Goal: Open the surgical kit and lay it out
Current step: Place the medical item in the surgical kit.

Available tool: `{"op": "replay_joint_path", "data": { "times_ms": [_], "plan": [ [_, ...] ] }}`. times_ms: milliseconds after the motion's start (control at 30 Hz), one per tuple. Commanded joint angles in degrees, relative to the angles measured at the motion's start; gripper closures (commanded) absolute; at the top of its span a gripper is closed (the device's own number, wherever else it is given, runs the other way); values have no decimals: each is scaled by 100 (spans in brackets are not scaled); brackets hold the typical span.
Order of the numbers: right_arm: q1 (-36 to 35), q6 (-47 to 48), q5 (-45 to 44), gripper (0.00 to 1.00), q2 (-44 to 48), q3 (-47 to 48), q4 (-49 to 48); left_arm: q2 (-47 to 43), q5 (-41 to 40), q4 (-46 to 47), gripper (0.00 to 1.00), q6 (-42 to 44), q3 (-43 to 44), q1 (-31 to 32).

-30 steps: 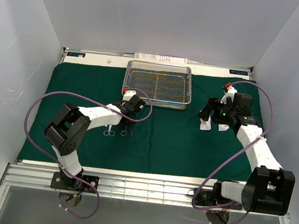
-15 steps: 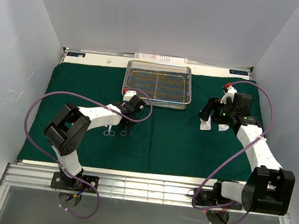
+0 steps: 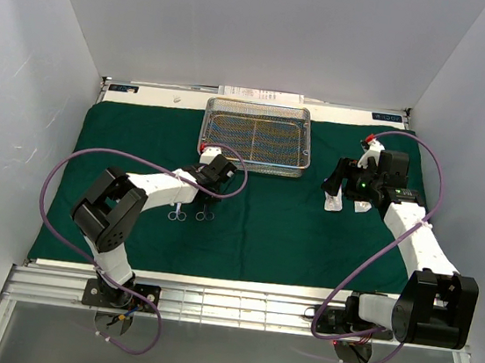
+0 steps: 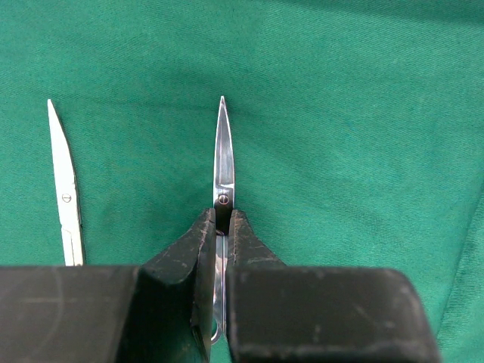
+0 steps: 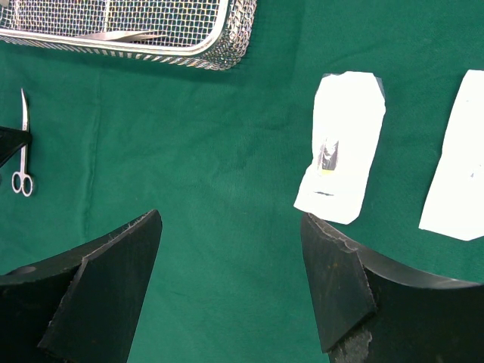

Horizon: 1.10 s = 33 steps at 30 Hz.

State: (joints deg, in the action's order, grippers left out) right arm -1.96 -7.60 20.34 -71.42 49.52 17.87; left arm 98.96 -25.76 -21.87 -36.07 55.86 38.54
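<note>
Matt green cloth wrap (image 4: 363,113); polished metal scissors (image 4: 223,155) — mirror-bright; silver wire-mesh tray (image 5: 236,34); white papery packets (image 5: 344,144).

This is a robotics lab test cell, set up as a closed recording booth. Plain white walls (image 3: 25,75) box in the table (image 3: 156,93) on three sides. A left arm (image 3: 149,186) and a right arm (image 3: 417,238), both white and black, are bolted to a slotted aluminium rail (image 3: 236,305) at the table's near edge. Loose purple cables (image 3: 57,176) loop from their bases up to their wrists. The surgical look sits only on the tabletop: a dark green cloth (image 3: 272,229) is spread flat, with a wire-mesh tray (image 3: 253,163) at its far side. Small steel scissors (image 4: 224,151) and white sealed packets (image 5: 342,147) lie on the cloth.
</note>
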Motion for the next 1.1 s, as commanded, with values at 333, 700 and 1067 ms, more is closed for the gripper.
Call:
{"op": "replay_joint_path", "data": {
  "times_ms": [333,700,1067],
  "plan": [
    [-15,-31,102,20,58,67,-214,-69,62,-485,55,-49,92,48],
    [-15,-14,76,20,102,111,-213,-544,27,-933,14,469,1225,57],
    [-15,30,102,20,207,146,-178,-229,571,-511,15,2754,2877,-110]
  ]
}}
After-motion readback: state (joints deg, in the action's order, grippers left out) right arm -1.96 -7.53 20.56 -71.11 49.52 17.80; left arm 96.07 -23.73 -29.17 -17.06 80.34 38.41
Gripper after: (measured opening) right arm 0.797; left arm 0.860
